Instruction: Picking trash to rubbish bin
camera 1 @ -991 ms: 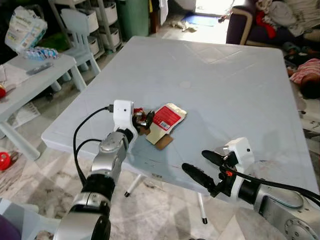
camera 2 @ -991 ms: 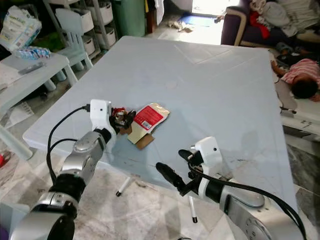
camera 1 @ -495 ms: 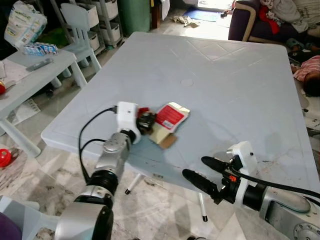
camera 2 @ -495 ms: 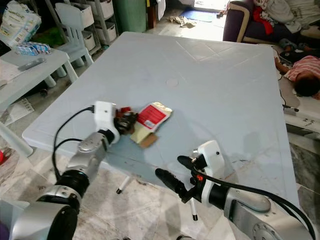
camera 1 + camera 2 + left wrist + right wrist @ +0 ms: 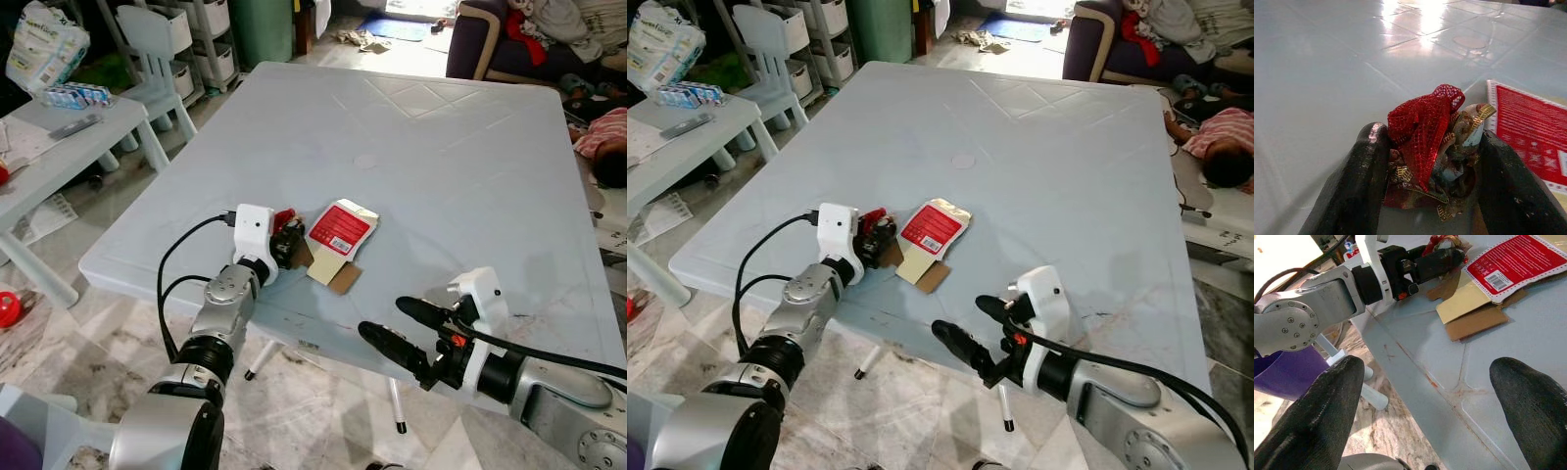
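A large pale plastic table [image 5: 441, 147] stands in a home, seen from above by the robot at its near edge. The left gripper [image 5: 1426, 161] rests on the tabletop near the front left corner, its two black fingers [image 5: 1364, 181] clamped on a crumpled wad of trash [image 5: 1432, 132]: red netting wrapped with bits of gold-patterned foil, held just above or on the table surface. Just beside the wad, toward the middle of the table, lies a flat red and white packet [image 5: 340, 227] with a barcode, resting on top of a tan piece of cardboard [image 5: 333, 272] that sticks out beneath it. The right gripper [image 5: 397, 331] hangs over the table's near edge, above the tabletop, with its fingers spread apart and holding nothing. A purple bin stands close by at the near left, beside the table; other containers in view sit well away at the far left: white storage drawers [image 5: 201, 44] behind a small white chair [image 5: 147, 49], their contents not visible, and a tall green bin [image 5: 261, 29] beside them, its inside hidden. A low white side table [image 5: 49, 147] at the left carries a plastic bag [image 5: 44, 44].
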Tool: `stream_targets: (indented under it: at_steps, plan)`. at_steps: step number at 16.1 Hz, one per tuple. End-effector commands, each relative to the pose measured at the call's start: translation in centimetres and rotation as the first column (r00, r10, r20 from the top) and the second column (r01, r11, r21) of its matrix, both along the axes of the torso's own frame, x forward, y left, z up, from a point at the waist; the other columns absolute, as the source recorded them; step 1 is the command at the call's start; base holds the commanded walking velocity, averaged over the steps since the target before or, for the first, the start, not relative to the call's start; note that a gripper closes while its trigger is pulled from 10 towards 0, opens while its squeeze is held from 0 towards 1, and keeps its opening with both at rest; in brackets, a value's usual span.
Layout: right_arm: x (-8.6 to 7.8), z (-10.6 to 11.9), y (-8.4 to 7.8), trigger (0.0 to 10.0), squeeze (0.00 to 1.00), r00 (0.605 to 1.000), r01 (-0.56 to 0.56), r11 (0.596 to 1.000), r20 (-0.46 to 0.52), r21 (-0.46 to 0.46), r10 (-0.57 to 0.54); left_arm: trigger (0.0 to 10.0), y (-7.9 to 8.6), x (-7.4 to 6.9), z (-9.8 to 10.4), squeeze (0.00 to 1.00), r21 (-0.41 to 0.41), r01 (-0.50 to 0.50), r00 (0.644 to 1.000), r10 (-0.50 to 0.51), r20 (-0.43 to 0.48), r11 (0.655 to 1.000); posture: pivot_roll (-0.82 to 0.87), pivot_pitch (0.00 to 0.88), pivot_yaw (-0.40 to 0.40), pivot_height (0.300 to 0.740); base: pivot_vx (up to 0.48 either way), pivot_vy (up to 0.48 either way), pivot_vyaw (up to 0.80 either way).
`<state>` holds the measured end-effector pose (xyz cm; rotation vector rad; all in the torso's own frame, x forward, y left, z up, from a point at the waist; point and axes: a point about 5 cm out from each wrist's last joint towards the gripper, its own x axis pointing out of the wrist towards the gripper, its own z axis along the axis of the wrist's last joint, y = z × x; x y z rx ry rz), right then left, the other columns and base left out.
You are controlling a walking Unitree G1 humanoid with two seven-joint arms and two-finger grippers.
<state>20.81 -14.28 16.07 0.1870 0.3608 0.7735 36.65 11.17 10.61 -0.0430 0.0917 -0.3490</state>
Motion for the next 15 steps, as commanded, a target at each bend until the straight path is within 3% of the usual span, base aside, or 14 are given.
stream_targets:
  at_steps: [1, 4, 7, 8, 9, 11, 15]
  plan:
    - [0.1, 0.2, 0.0, 10.0, 0.00, 1.000, 0.007, 1.000, 0.001, 0.021, -0.007, 0.0, 0.6, 0.2, 0.1, 0.00, 0.020, -0.030, 1.000, 0.029, 0.006, 0.999, -0.24, 0.106, 0.026, 0.740, 0.000, 0.000, 0.00]
    - [1.6, -0.2, -0.9, 10.0, 0.00, 0.991, 0.131, 0.986, -0.034, 0.100, -0.128, 0.0, 1.6, 0.1, 0.1, 0.00, 0.033, -0.081, 0.996, 0.080, 0.037, 0.996, -0.22, 0.099, 0.015, 0.740, 0.000, 0.000, 0.00]
    - [3.5, -0.3, -1.5, 10.0, 0.00, 0.970, 0.244, 0.966, -0.026, 0.088, -0.242, 0.0, 2.8, -0.3, 0.2, 0.00, 0.032, -0.148, 0.986, 0.145, 0.087, 0.988, -0.19, 0.098, 0.005, 0.740, 0.000, 0.000, 0.00]
    - [4.8, -0.4, -1.6, 10.0, 0.00, 0.952, 0.306, 0.948, -0.029, 0.088, -0.304, 0.0, 3.8, -0.9, 0.4, 0.00, 0.026, -0.199, 0.970, 0.193, 0.150, 0.980, -0.17, 0.100, 0.000, 0.740, 0.000, 0.000, 0.00]
    - [5.1, -0.5, -1.3, 10.0, 0.00, 0.952, 0.307, 0.948, -0.029, 0.086, -0.306, 0.0, 4.0, -1.3, 0.5, 0.00, 0.019, -0.215, 0.963, 0.209, 0.172, 0.976, -0.16, 0.100, -0.005, 0.740, 0.000, 0.000, 0.00]
    - [5.9, -1.1, -0.9, 10.0, 0.00, 0.945, 0.325, 0.944, -0.045, 0.049, -0.323, 0.0, 4.2, -2.7, 0.6, 0.00, 0.012, -0.245, 0.946, 0.236, 0.221, 0.970, -0.12, 0.098, -0.017, 0.740, 0.000, 0.000, 0.00]
    - [7.2, -2.3, 0.1, 10.0, 0.00, 0.950, 0.283, 0.956, -0.116, -0.082, -0.291, 0.0, 3.7, -7.3, 0.7, 0.00, 0.006, -0.285, 0.926, 0.273, 0.262, 0.959, -0.08, 0.090, -0.044, 0.740, 0.000, 0.000, 0.00]
